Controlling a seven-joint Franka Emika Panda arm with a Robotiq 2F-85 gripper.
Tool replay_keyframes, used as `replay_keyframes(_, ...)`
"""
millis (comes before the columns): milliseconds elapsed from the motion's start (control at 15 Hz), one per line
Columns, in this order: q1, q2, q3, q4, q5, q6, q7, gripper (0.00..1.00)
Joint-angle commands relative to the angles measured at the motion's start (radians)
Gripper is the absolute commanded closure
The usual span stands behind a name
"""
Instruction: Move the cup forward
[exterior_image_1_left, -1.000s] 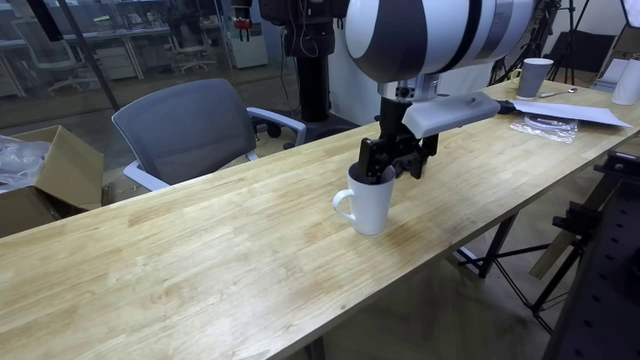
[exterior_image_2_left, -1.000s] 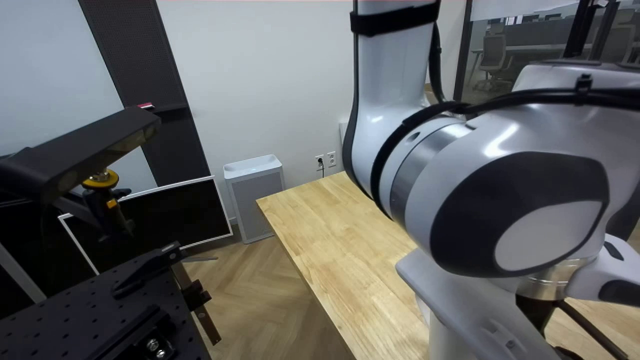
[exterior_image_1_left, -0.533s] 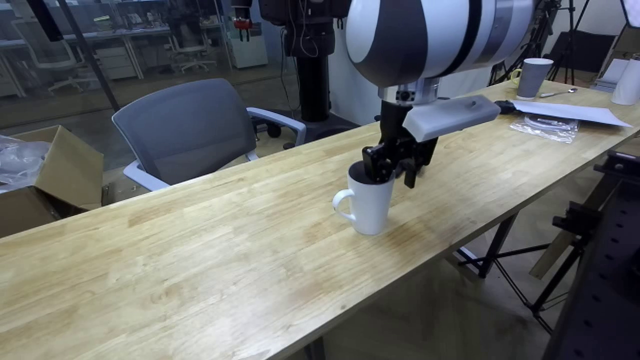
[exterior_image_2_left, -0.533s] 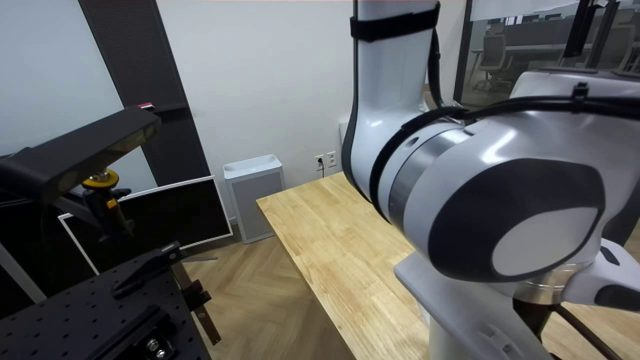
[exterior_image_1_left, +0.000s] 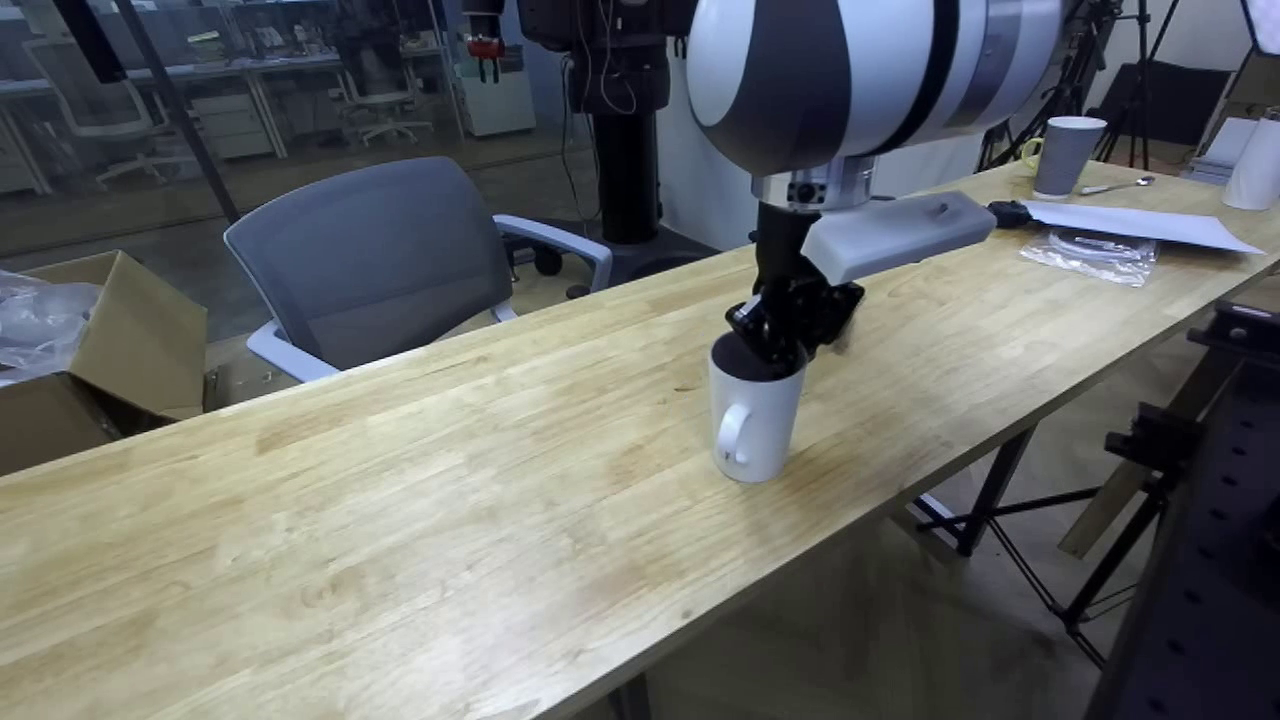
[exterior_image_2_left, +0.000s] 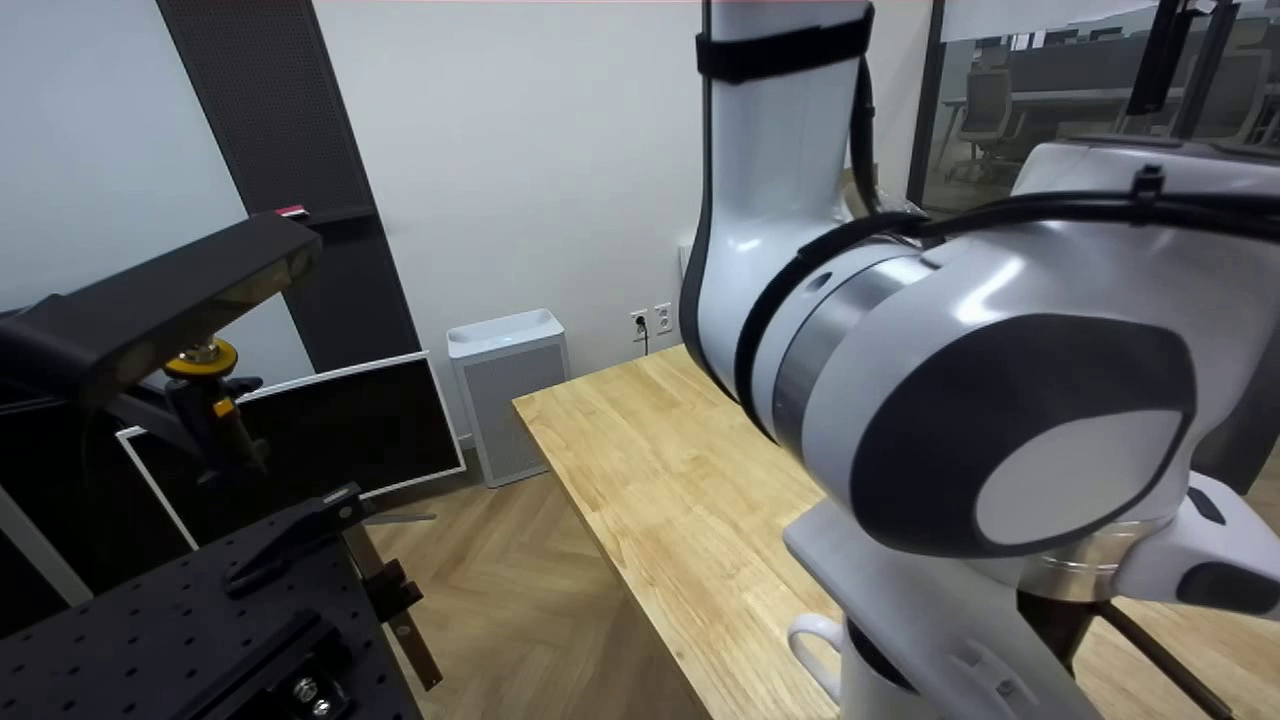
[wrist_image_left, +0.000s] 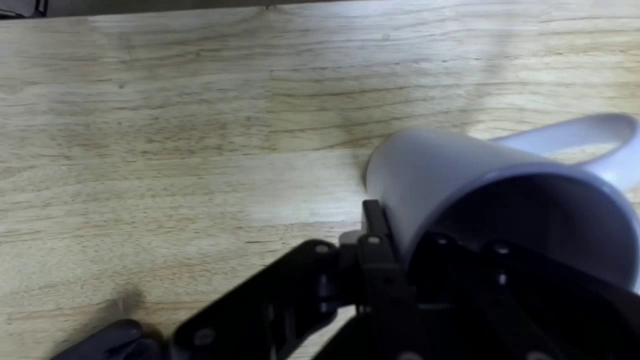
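The white cup (exterior_image_1_left: 775, 425) appears to rest on the wooden table (exterior_image_1_left: 420, 520), its handle facing the camera in that exterior view. In another exterior view the arm covers most of it, and the cup handle (exterior_image_2_left: 815, 645) sticks out to the left. My black gripper (exterior_image_1_left: 793, 345) sits at the cup's rim. Seen from the wrist, the gripper (wrist_image_left: 400, 235) is shut on the wall of the cup (wrist_image_left: 440, 157). One finger (wrist_image_left: 374, 220) lies along the outside, while the second reaches into the dark mouth, its tip hidden.
Further along the table are a grey cup (exterior_image_1_left: 1068, 158), a spoon (exterior_image_1_left: 1118, 185), a white sheet (exterior_image_1_left: 1140, 225) and a plastic bag (exterior_image_1_left: 1095, 262). An office chair (exterior_image_1_left: 380, 260) stands against the table's far side. A dark object (wrist_image_left: 120, 340) shows at lower left in the wrist view.
The gripper's jaws have come together on the cup's wall. The cup has turned, its handle swinging round toward the camera, and it has shifted slightly right in that exterior view.
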Motion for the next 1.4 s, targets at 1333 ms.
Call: replay_keyframes(1333,0.19,-0.227,-0.094,0.091,-0.035,-0.296,0.068,0.98)
